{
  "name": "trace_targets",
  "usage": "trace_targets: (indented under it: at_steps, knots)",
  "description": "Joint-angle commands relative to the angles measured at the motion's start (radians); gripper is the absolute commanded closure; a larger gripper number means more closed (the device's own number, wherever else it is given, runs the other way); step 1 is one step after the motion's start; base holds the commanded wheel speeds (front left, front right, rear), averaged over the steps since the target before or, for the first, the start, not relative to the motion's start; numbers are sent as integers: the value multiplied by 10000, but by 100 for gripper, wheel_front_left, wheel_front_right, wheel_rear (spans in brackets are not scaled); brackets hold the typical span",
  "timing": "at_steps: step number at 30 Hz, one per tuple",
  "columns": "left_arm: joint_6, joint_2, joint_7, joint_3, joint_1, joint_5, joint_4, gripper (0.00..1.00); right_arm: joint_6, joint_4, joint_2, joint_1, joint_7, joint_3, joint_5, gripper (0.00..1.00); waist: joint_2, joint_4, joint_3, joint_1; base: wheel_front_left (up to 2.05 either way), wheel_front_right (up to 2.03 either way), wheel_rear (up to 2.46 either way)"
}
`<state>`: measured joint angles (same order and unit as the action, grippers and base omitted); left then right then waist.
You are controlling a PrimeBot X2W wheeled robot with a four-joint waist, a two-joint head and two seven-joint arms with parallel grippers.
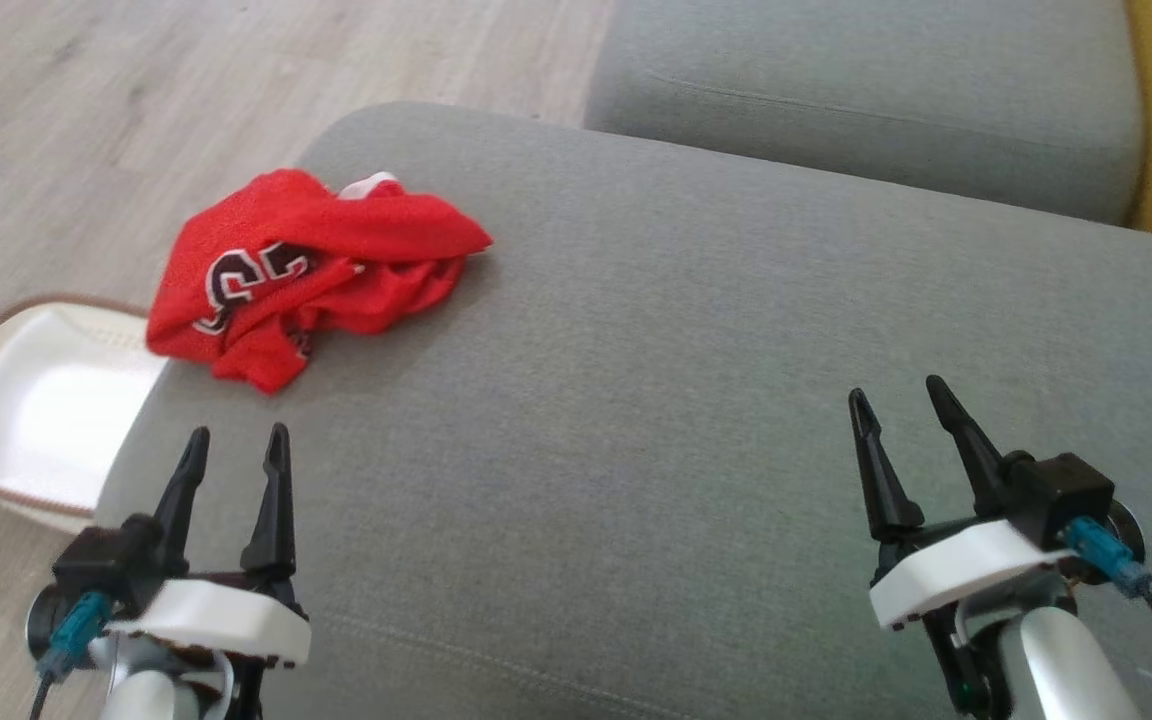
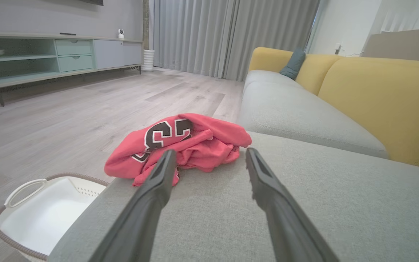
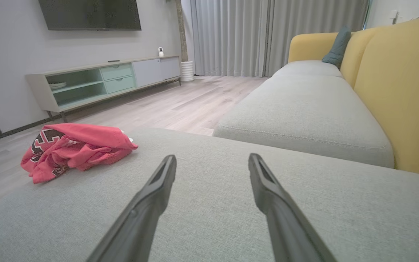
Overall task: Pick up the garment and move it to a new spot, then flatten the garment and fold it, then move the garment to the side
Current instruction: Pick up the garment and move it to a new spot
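Note:
A crumpled red garment [image 1: 301, 272] with black and white lettering lies near the far left corner of the grey sofa cushion [image 1: 696, 420]. My left gripper [image 1: 236, 446] hovers open just short of it, nothing between its fingers. In the left wrist view the garment [image 2: 180, 145] lies just past the fingertips of the left gripper [image 2: 209, 154]. My right gripper [image 1: 901, 395] stands open over the cushion's right part, far from the cloth. The right wrist view has the garment [image 3: 73, 148] off to the left of the right gripper [image 3: 212, 161].
A white laundry basket [image 1: 31, 400] with a brown rim stands on the wooden floor beside the cushion's left edge. A second grey cushion [image 1: 866, 90] lies beyond, with the yellow backrest [image 2: 380, 98] along the right. A low cabinet [image 3: 100, 82] stands by the far wall.

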<state>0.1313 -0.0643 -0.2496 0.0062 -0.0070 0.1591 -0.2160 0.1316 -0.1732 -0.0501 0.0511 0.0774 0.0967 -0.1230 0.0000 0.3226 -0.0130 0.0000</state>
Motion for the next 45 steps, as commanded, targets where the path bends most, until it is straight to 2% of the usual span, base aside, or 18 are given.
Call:
trace_targets:
  at_steps: [1, 10, 23, 35, 45]
  knots:
    - [-6, -142, -122, 286, -505, -78, 332, 0, -9, 387, -21, 363, -17, 246, -13, 0, 0, 232, 40, 0, 0, 0, 0]
    - [-6, -206, -122, 282, -517, -22, 341, 0, -9, 365, -9, 382, 45, 227, 6, 0, 0, 601, 116, 0, 0, 0, 0]
    - [-6, -149, -122, 351, -790, 110, 397, 0, -9, 511, -4, 557, -32, 225, 42, 0, 0, 548, 611, 0, 0, 0, 0]
    - [-6, -77, -122, 461, -2696, 502, 45, 0, -9, 1406, -301, 1284, -726, 184, 502, 0, 0, 143, 2595, 0, 0, 0, 0]
    - [-6, -677, -122, 961, -5483, 1010, -1800, 0, -9, 2166, -601, 2306, -1194, 314, 784, 0, 0, -236, 4524, 0, 0, 0, 0]
